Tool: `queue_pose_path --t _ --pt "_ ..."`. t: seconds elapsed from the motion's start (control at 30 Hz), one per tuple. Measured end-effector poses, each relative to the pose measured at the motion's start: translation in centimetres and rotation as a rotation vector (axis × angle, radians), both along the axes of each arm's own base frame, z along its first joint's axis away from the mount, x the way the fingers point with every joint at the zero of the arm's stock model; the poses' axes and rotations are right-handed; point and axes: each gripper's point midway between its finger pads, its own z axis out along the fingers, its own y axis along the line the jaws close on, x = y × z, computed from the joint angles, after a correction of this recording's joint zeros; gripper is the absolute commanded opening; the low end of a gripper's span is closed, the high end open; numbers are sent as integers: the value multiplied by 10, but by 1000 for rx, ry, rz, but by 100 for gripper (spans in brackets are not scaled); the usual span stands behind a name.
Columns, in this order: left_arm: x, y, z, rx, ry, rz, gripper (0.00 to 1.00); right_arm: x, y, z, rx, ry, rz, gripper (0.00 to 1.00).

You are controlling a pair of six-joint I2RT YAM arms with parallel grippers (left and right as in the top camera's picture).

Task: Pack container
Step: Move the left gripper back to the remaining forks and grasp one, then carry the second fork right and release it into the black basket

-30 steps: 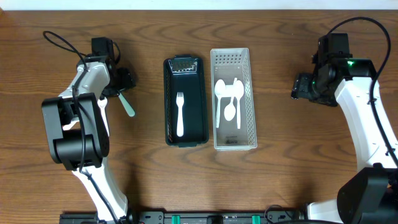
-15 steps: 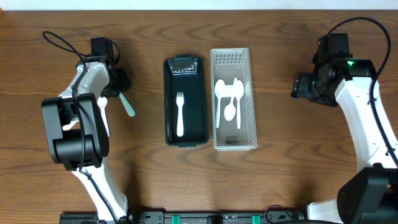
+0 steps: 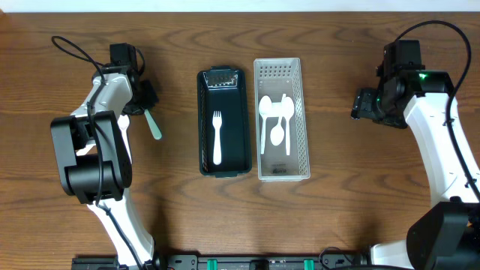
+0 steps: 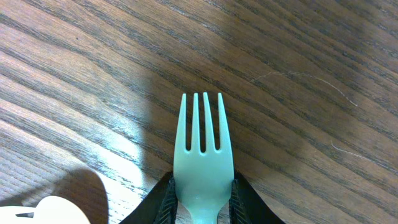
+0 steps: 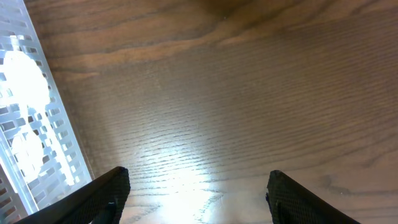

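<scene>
Barely shifted, left claw (image 4: 202, 200) clenches a mint-green four-tined plastic fork (image 4: 203, 155) at its neck; right claw (image 5: 198, 190) gapes.

My left gripper (image 4: 204, 200) is clamped on the neck of a mint-green plastic fork (image 4: 203, 163). Its four tines point away from me, low over the wooden tabletop (image 4: 298, 56). Seen from overhead, this fork sits well to the left of the dark green container (image 3: 202, 131). The container lies lengthwise at mid-table, open on top. A white plastic fork (image 3: 217, 139) lies flat inside it, tines toward the far edge. Just beside the container's right wall is a white perforated basket (image 3: 304, 131), parallel to it. The basket holds white plastic spoons (image 3: 276, 133), which overlap, two bowls toward the far end, the middle one toward the near end.
</scene>
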Motion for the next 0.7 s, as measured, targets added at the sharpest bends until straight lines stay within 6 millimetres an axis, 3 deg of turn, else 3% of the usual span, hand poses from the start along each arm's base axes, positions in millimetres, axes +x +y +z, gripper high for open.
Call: queue_pose_path --t 0.2,0.3,0.43,0.57,0.7 --pt "-4 -1 3 -6 13 -1 6 0 0 0 0 0 0 75" --pt "-13 -6 17 -8 25 -9 6 0 0 0 0 0 0 75" --pt "-20 -25 73 -2 -42 -51 6 0 0 0 0 0 0 75" --pt "-32 -68 144 1 -167 -152 6 0 0 0 0 0 0 74" --pt "-50 -116 182 -11 -229 -271 6 0 0 0 0 0 0 75"
